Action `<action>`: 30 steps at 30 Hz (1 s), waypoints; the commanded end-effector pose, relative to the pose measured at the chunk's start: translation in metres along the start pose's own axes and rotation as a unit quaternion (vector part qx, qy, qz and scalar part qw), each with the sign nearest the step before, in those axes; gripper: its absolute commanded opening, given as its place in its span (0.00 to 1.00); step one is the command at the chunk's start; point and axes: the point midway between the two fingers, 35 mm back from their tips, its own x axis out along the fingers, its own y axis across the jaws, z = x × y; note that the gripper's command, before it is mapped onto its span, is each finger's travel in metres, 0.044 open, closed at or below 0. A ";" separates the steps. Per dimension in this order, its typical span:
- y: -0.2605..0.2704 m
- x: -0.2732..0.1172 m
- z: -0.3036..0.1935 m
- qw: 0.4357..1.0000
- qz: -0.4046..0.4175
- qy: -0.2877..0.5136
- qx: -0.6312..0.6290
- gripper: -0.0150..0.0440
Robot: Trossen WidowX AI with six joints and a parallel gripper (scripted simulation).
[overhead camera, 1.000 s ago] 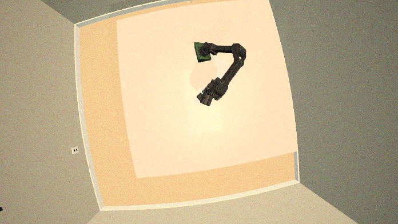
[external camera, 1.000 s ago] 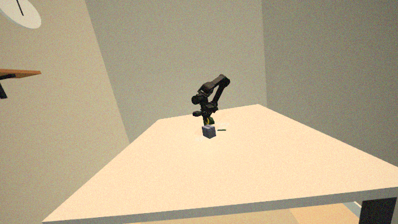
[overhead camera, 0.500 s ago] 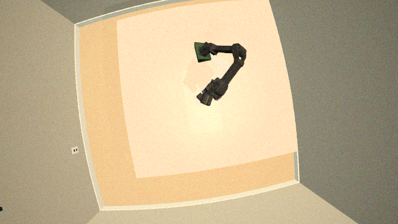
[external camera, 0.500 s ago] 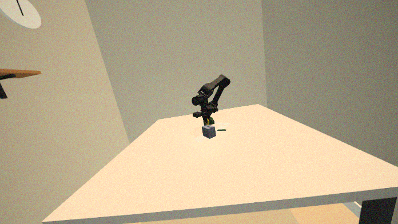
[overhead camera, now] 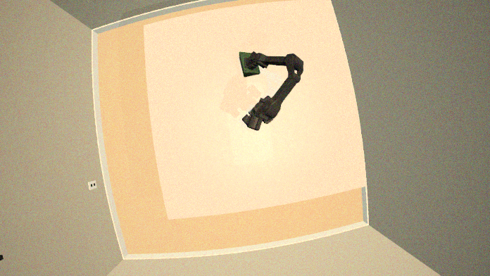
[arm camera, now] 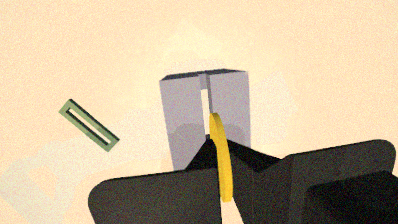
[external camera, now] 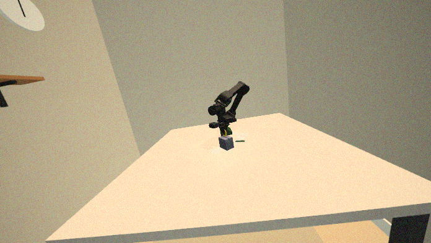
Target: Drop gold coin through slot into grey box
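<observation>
The gold coin (external camera: 225,132) (arm camera: 226,175) is upright between the fingers of my gripper (external camera: 223,131) (arm camera: 214,145), which is shut on it. The grey box (external camera: 225,144) (arm camera: 182,110) stands on the table directly below. In the wrist view the coin's far end overlaps the right side of the lid's slot (arm camera: 204,105), and the coin leans a little to the slot's line. The exterior view shows the coin just above the lid; whether its lower edge touches or enters the slot is hidden. The green holder (external camera: 239,141) (arm camera: 80,124) lies empty beside the box.
The arm (overhead camera: 284,89) (external camera: 233,92) reaches over the table (overhead camera: 197,158) (external camera: 217,192) from its green base (overhead camera: 242,63). In the top view the arm hides the box and the holder. The table's near edge is far from the box in the exterior view.
</observation>
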 end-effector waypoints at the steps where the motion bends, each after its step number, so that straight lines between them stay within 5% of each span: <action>1: 0.001 0.003 -0.001 1.000 0.002 -0.001 0.005 0.25; 10: 0.001 0.006 0.000 1.000 0.002 -0.001 0.003 0.25; 16: 0.000 0.004 0.000 1.000 0.001 0.000 0.000 0.52; 25: 0.000 0.004 0.000 1.000 0.001 0.000 0.000 0.53; 30: 0.000 -0.011 0.000 1.000 0.000 0.000 0.001 0.75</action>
